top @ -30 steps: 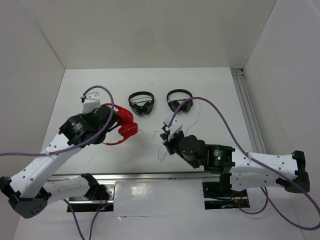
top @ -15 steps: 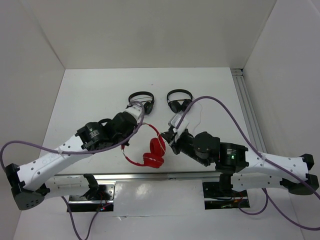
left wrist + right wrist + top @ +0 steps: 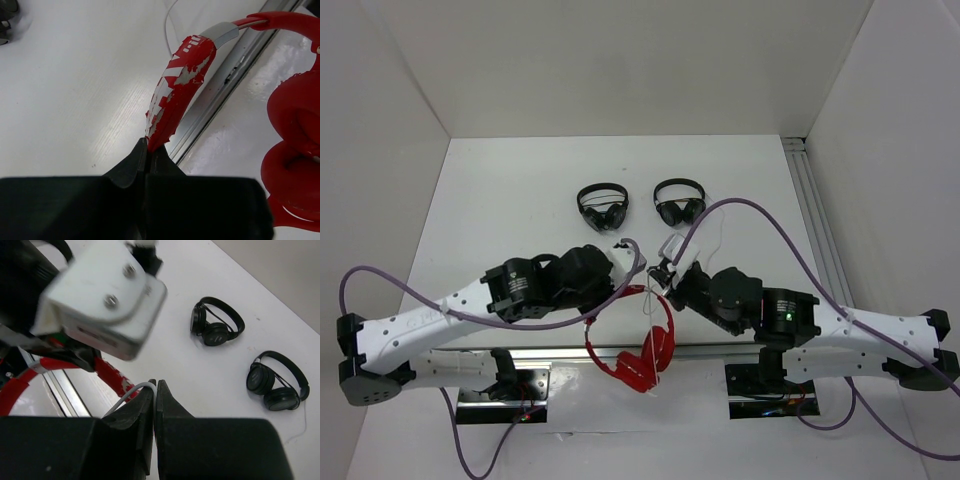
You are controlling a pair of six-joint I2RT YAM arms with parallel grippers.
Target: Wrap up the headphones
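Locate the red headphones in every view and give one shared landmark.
Top external: red headphones lower centre, across the metal rail.
Left wrist: headband runs from bottom centre to top right, cups at right edge.
Right wrist: only a red strip at lower left, beside the cable.
Shared landmark: the rail.

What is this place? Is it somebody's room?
More likely a robot testing booth than a home: plain white walls box in a white table, two robot arms sit on a metal rail at its near edge, and the only things to handle are headphones, one red pair and two black pairs.
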